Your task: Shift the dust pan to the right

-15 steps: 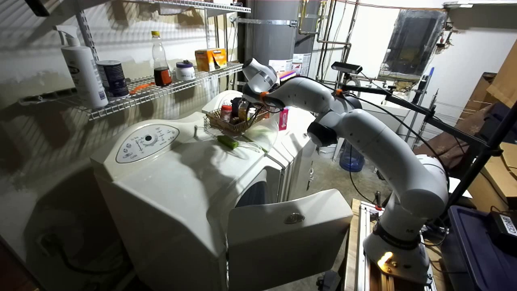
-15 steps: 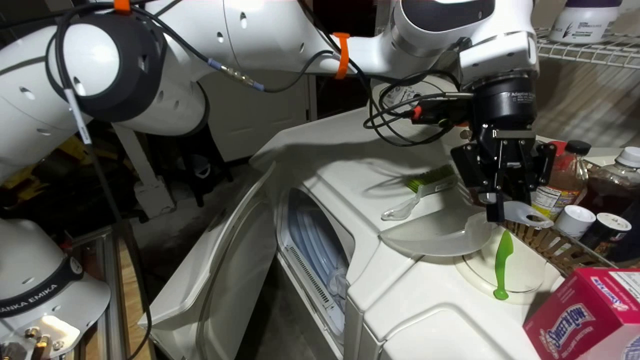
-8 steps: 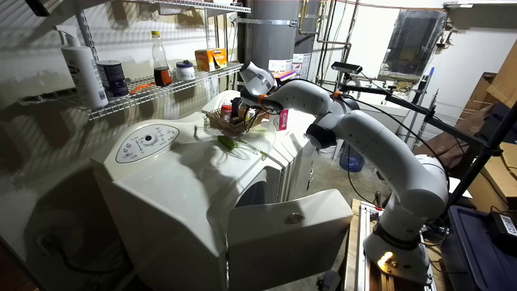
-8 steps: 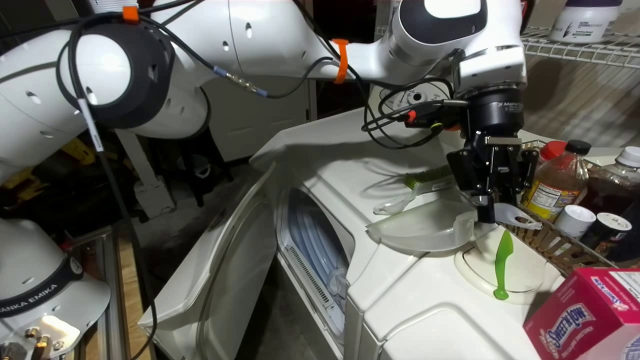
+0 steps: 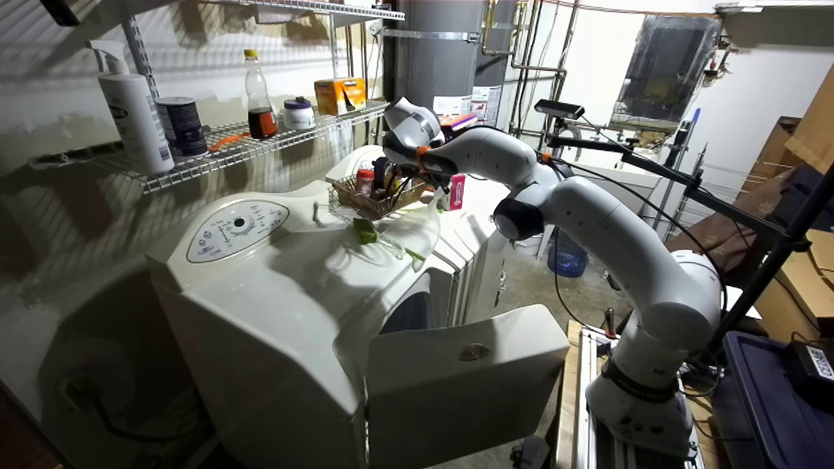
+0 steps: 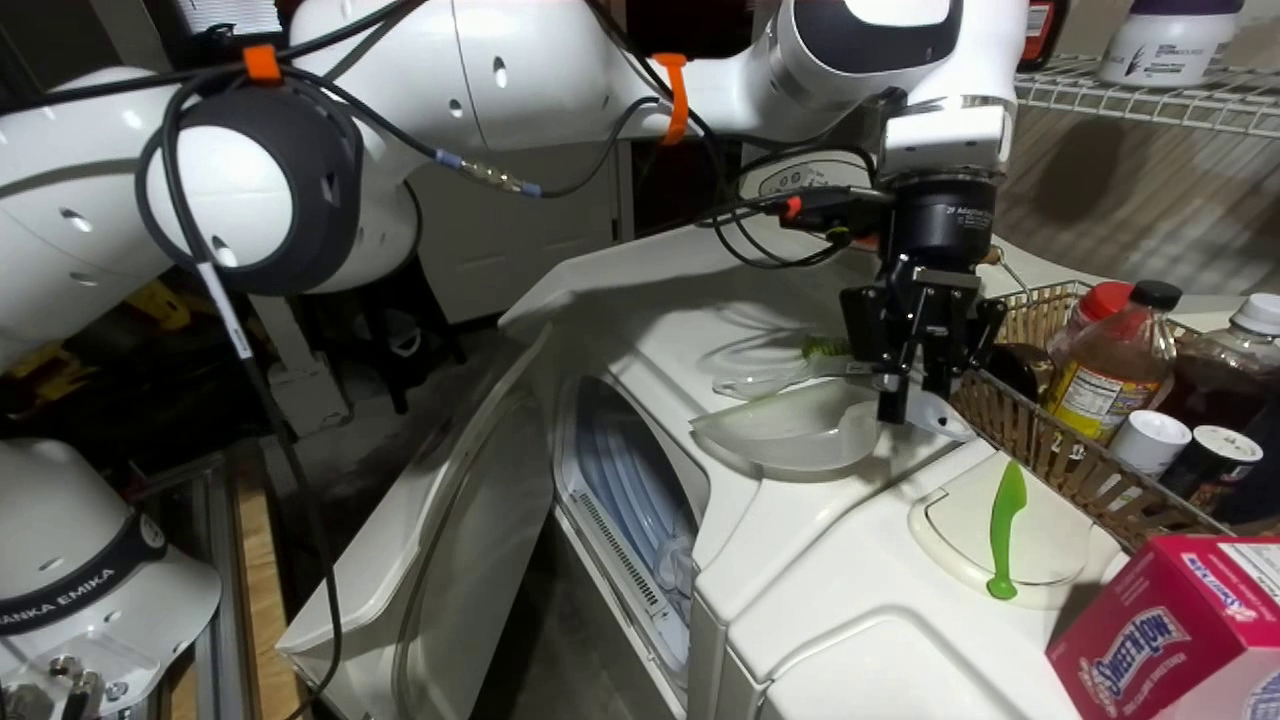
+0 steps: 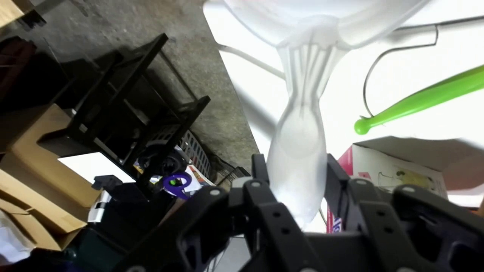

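The dust pan (image 6: 790, 432) is pale and translucent. It is over the white machine top near the front edge, and it also shows in an exterior view (image 5: 417, 229). My gripper (image 6: 912, 398) is shut on its handle. In the wrist view the two fingers (image 7: 297, 170) press on both sides of the handle (image 7: 302, 128), with the pan beyond. I cannot tell whether the pan touches the top. A brush with green bristles (image 6: 826, 348) and a clear handle lies right beside the pan; it also shows in an exterior view (image 5: 365, 231).
A wicker basket (image 6: 1060, 440) with bottles and jars stands behind the gripper. A green utensil (image 6: 1008, 530) lies on a lid, and a pink sweetener box (image 6: 1150, 630) stands near it. The machine's door (image 5: 466, 384) hangs open in front. A wire shelf (image 6: 1170, 108) is above.
My gripper and the dust pan have moved left in an exterior view, away from the basket and green utensil. The brush has shifted the same way. The grip looks unchanged.
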`<state>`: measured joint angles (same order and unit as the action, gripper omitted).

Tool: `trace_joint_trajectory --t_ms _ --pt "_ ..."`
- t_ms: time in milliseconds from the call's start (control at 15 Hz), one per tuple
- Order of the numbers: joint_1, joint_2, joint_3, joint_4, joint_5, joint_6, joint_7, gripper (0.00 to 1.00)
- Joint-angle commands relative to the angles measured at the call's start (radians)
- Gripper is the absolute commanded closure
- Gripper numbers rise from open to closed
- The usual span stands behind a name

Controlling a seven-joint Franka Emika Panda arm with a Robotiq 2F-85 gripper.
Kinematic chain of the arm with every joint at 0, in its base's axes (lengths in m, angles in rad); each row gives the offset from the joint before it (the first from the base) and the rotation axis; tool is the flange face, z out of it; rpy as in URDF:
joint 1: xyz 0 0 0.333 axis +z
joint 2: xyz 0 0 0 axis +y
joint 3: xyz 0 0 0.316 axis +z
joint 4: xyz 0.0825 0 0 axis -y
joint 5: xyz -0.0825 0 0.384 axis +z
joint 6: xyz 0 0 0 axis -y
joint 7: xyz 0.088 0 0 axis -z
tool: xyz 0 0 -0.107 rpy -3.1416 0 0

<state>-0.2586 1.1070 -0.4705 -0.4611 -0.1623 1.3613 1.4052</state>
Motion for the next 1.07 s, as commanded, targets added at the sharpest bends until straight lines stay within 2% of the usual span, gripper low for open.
trace_joint_trajectory --t_ms 0,533,733,800,1000 --pt "0.003 -0.011 0.072 -0.005 -0.028 -0.06 0.056 0.87" --pt "0.025 -0.002 0.146 0.015 -0.01 -0.189 0.182 0.87" --pt "0.022 0.008 0.156 0.022 -0.019 -0.183 0.17 0.87" --pt "0.023 0.008 0.158 0.022 -0.019 -0.185 0.172 0.62" --pt "0.02 0.009 0.162 0.022 -0.018 -0.185 0.172 0.62"
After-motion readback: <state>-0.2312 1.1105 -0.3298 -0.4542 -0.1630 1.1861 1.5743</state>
